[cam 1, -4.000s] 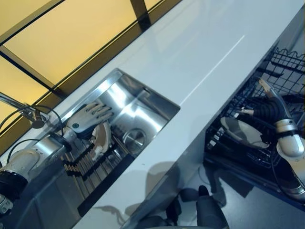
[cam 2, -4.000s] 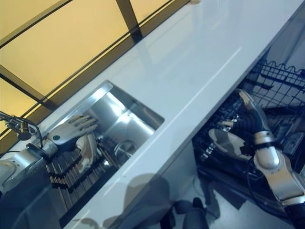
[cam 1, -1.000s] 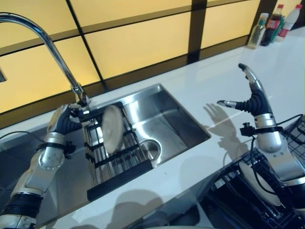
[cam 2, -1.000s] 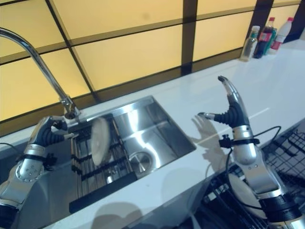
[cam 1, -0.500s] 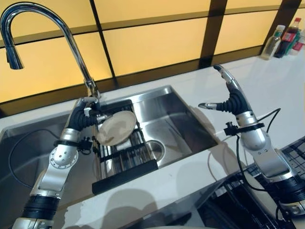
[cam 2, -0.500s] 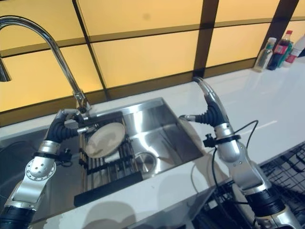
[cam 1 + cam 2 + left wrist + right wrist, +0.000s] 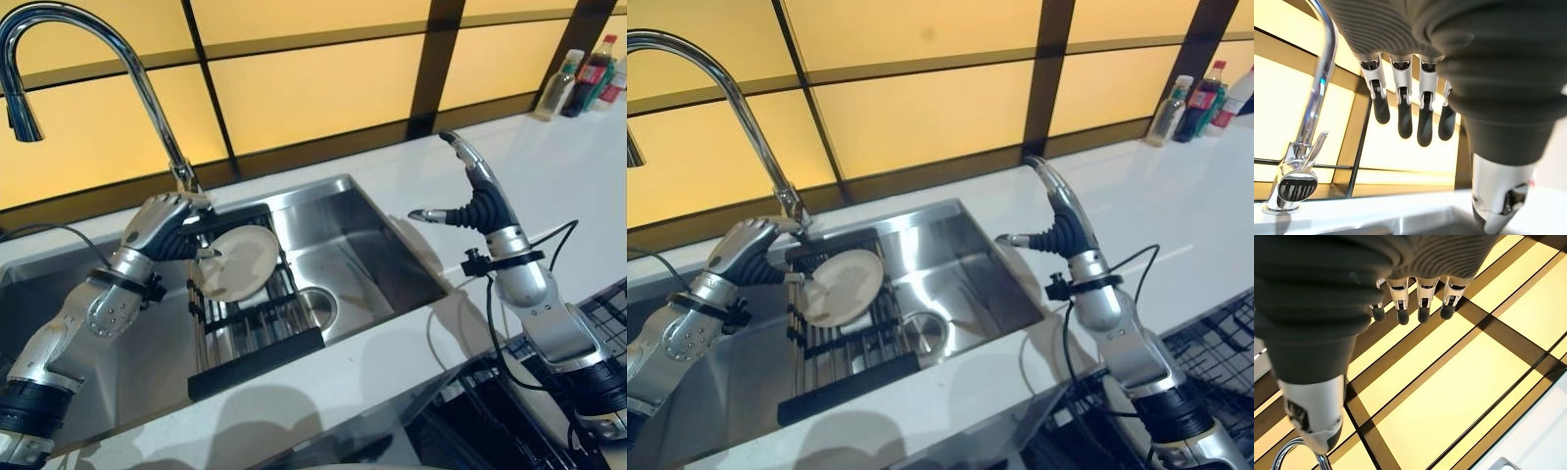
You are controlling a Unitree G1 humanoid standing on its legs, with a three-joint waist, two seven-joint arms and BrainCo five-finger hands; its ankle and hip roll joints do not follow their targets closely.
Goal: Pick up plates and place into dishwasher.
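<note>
Reaching over the sink [image 7: 377,259] in the left eye view, the left hand [image 7: 162,223] hovers by the plate [image 7: 235,262], which leans in the dark rack [image 7: 250,328] inside the basin; whether its fingers pinch the rim cannot be told here. The right eye view shows the right hand [image 7: 1058,220] raised above the counter [image 7: 1176,211], fingers straight, thumb spread. The left wrist view shows relaxed fingers [image 7: 1400,115] holding nothing, near the faucet [image 7: 1305,122]. The right wrist view shows extended fingers [image 7: 1422,303], empty. The pick-up step seems underway; next calls for closing on the plate's rim.
</note>
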